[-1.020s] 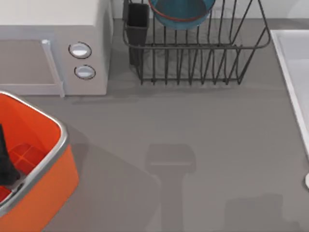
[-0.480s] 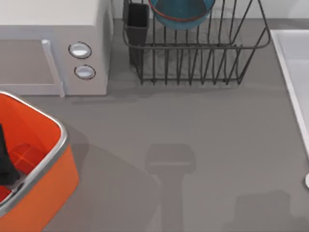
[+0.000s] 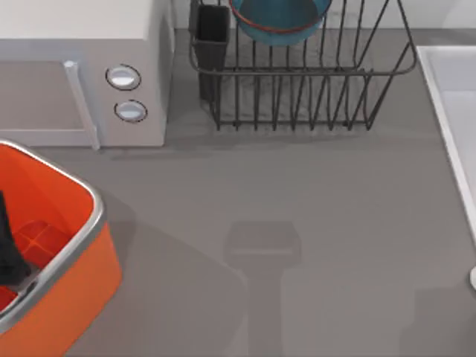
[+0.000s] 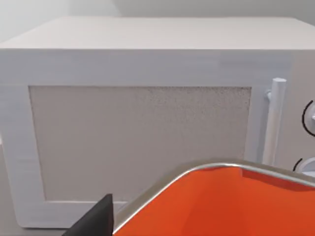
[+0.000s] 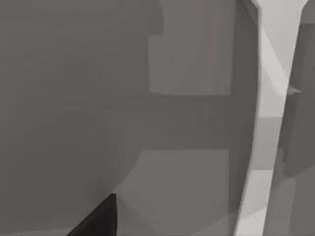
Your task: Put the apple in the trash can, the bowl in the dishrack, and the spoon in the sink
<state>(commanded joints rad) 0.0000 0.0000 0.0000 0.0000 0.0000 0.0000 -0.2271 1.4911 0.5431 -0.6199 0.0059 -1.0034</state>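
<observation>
Bowl [image 3: 279,18] stands in the dishrack [image 3: 297,97] at the far side of the table [image 3: 312,201], so I judge that part done. What I take to be open is the spoon. A small pale speck [image 3: 473,279] lies at the table's right edge, just beside the sink [image 3: 455,104]. It may be one end of the spoon, but it is too small to tell.

A spoon of that kind should be light, stiff and slick, and it lies flat on the table, so there is little to get under. I would take it across the handle close to the rounded end, pinching squarely so it does not skid or swing.

My left hand [image 3: 9,249] hangs over the inside of the orange trash can [image 3: 91,217], facing the microwave [image 4: 147,123]. I cannot tell whether it is open or closed, or whether it holds anything.

My right hand [image 5: 101,219] is above the table beside the spoon's pale handle. A dark part of it is in its wrist view, and I cannot tell its state either; nothing is seen touching it.
</observation>
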